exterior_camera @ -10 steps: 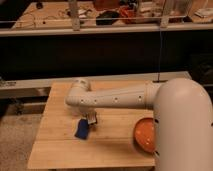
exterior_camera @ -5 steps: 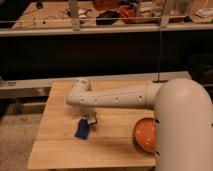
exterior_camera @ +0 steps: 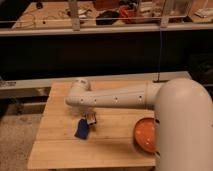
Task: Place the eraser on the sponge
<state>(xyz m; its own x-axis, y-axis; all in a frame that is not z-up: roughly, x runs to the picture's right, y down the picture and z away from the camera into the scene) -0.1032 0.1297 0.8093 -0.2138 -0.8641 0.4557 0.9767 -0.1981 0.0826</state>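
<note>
Hovering over the wooden desk (exterior_camera: 60, 150), my claw (exterior_camera: 90, 119) hangs just beside the blue sponge (exterior_camera: 81, 129), with an orange bowl (exterior_camera: 147, 135) well apart from it. I cannot tell the claw's state or pick out the eraser. If the eraser is held, I judge the next move is centring it above the sponge.

Matt pale wood forms the table (exterior_camera: 57, 147), smooth white plastic the arm (exterior_camera: 117, 98), whose gripper (exterior_camera: 90, 119) hangs just over the matt blue sponge (exterior_camera: 81, 130)
</note>
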